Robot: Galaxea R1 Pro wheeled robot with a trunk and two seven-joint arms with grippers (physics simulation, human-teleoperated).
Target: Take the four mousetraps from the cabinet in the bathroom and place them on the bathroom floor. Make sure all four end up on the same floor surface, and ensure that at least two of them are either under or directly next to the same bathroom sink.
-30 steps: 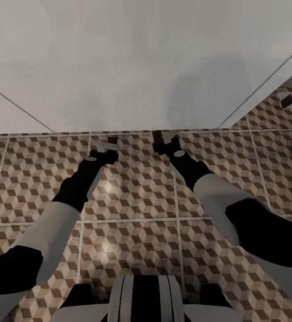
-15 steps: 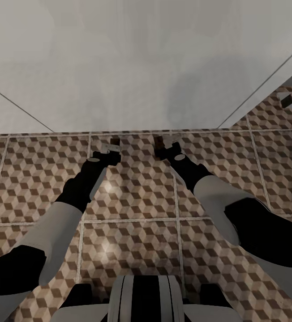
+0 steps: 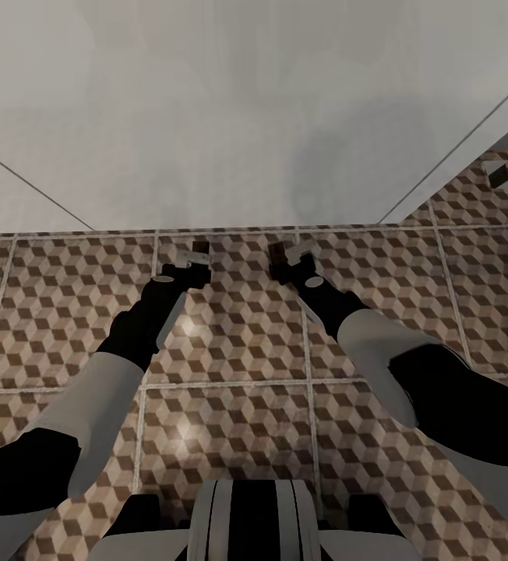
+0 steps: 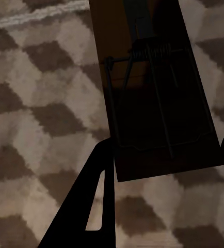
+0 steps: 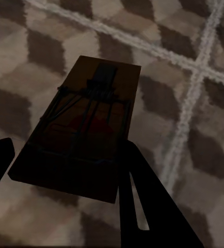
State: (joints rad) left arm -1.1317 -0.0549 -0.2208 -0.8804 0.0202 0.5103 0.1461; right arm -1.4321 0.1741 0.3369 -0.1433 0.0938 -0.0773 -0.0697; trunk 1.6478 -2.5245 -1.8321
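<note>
Two mousetraps are being held low over the bathroom floor (image 3: pixel 231 343), close to the white wall (image 3: pixel 231 117). One mousetrap (image 4: pixel 153 103) is being gripped at its near end by the left claw (image 3: pixel 195 263), and another mousetrap (image 5: pixel 81 124) is being gripped between the fingers of the right claw (image 3: pixel 283 261).

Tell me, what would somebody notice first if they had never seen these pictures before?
Probably the floor, covered in brown, beige and white cube-pattern tiles, with a big pale surface above it. Next, two black-and-grey arms reach forward over it: the left gripper and right gripper each have a small brown wooden mousetrap between the fingers, shown close up in the wrist views.
</note>
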